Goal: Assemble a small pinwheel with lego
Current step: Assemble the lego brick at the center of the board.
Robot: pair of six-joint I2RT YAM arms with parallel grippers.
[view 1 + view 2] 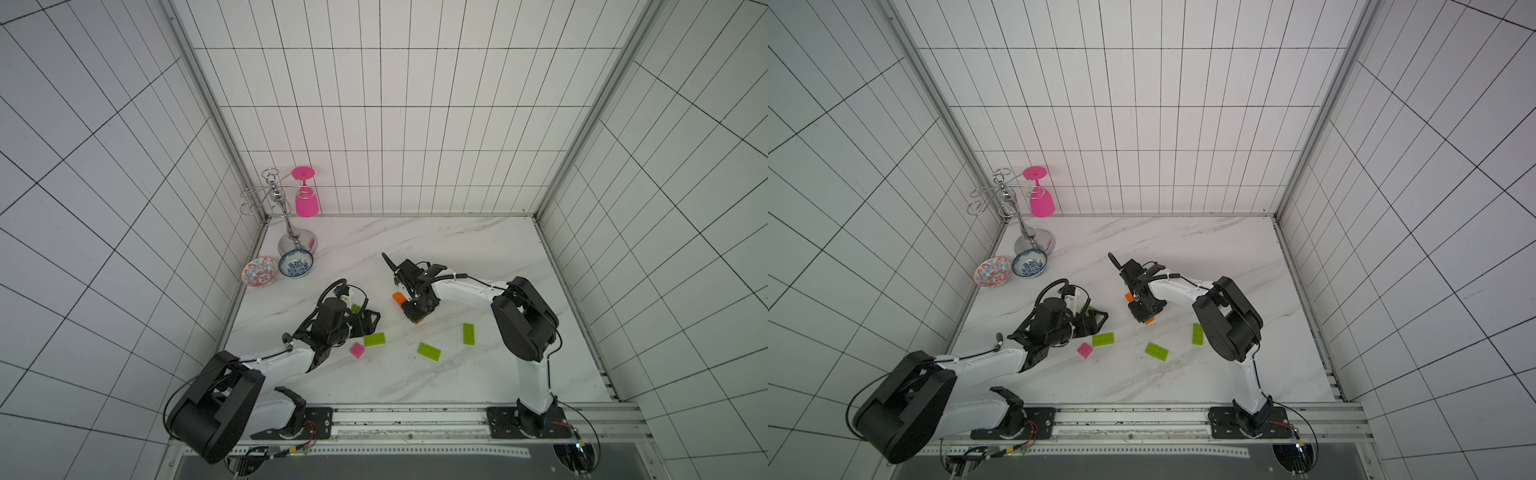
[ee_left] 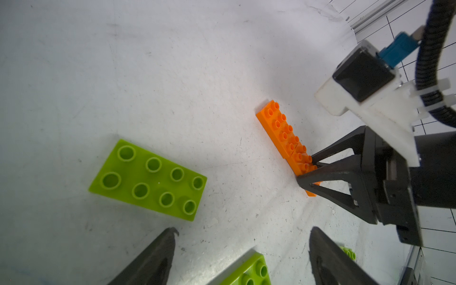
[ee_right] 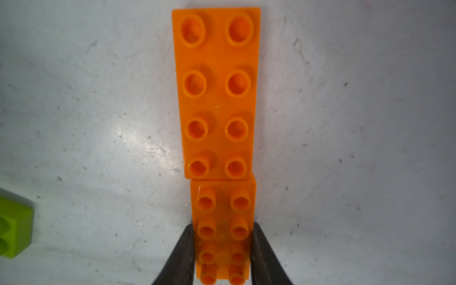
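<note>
The right gripper [image 3: 223, 229] pinches the orange bar [image 3: 217, 98] across its near end, long axis running straight ahead, while the left gripper [image 2: 243, 232] hovers wide and empty beside a green brick [image 2: 148, 180].

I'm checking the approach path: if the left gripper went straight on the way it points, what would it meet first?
Most likely bare table, in the gap between a lime-green brick and the orange bar. A second lime-green brick shows between the fingers of the open left gripper; its depth is unclear.
</note>
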